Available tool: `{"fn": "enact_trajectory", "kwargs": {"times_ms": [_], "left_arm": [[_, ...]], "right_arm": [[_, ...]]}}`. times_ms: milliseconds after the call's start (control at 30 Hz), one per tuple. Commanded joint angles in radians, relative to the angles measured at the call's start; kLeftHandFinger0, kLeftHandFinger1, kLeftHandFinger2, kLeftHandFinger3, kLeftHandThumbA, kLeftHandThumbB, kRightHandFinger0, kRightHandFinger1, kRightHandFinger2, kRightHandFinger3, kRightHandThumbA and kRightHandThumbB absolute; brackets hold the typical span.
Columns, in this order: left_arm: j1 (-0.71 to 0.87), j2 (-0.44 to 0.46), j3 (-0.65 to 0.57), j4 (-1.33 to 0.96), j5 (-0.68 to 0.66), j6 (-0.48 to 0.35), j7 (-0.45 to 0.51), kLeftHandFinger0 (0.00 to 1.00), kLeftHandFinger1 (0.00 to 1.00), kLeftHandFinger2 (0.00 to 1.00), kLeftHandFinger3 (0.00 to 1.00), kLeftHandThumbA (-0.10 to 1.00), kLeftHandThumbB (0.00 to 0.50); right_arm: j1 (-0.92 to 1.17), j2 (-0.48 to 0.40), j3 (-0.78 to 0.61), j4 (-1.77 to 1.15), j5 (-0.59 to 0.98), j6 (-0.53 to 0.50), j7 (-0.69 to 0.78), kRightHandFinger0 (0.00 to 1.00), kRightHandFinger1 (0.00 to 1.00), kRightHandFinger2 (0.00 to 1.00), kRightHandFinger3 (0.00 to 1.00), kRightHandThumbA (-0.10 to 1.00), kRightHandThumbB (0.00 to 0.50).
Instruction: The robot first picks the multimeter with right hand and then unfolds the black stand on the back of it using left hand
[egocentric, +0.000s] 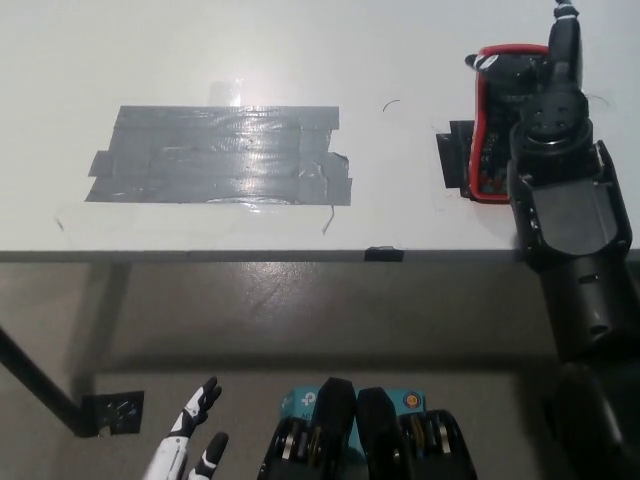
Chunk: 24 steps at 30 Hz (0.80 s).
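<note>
Multimeter (492, 125), red-edged and black-faced, is lying at the table's (300, 50) two o'clock, partly on a black tape patch (451, 155) and partly hidden by the right hand (558, 75), which is being held over its right side. That hand's fingers are not closed on it. A firm grasp along the long edges is being called for, with the back left exposed. The left hand (190, 440) is being rested at seven o'clock below the table, fingers spread, holding nothing. Grey tape (220, 155) is lying at ten o'clock.

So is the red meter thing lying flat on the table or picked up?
Lying flat on the white table. The multimeter rests there, with the right hand partly over it.
</note>
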Motion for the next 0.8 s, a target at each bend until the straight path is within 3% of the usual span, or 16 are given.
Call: {"fn": "enact_trajectory", "kwargs": {"times_ms": [0, 300, 533, 633, 767], "left_arm": [[0.026, 0.02, -0.01, -0.03, 0.014, -0.044, 0.007, 1.0, 1.0, 1.0, 1.0, 1.0, 0.062], [0.015, 0.035, -0.013, -0.029, 0.005, -0.045, 0.005, 1.0, 1.0, 1.0, 1.0, 1.0, 0.049], [0.033, 0.057, -0.018, -0.023, -0.018, -0.089, -0.007, 1.0, 1.0, 1.0, 1.0, 1.0, 0.004], [0.021, 0.074, -0.024, -0.011, -0.019, -0.129, -0.008, 1.0, 1.0, 0.99, 1.0, 1.0, 0.0], [0.011, 0.089, -0.034, -0.016, -0.024, -0.115, -0.023, 1.0, 1.0, 0.99, 1.0, 1.0, 0.004]], "right_arm": [[-0.024, -0.011, -0.012, -0.037, 0.045, 0.016, 0.04, 1.0, 1.0, 1.0, 1.0, 1.0, 0.485], [-0.062, -0.014, 0.012, 0.07, 0.036, -0.029, -0.022, 1.0, 1.0, 1.0, 1.0, 1.0, 0.5], [-0.05, 0.001, 0.002, 0.113, 0.051, -0.097, -0.074, 1.0, 1.0, 1.0, 1.0, 1.0, 0.49], [-0.064, 0.002, 0.002, 0.143, 0.052, -0.119, -0.099, 1.0, 1.0, 1.0, 1.0, 0.98, 0.497], [-0.085, 0.0, -0.001, 0.179, 0.061, -0.141, -0.113, 1.0, 1.0, 1.0, 1.0, 0.95, 0.5]]}}
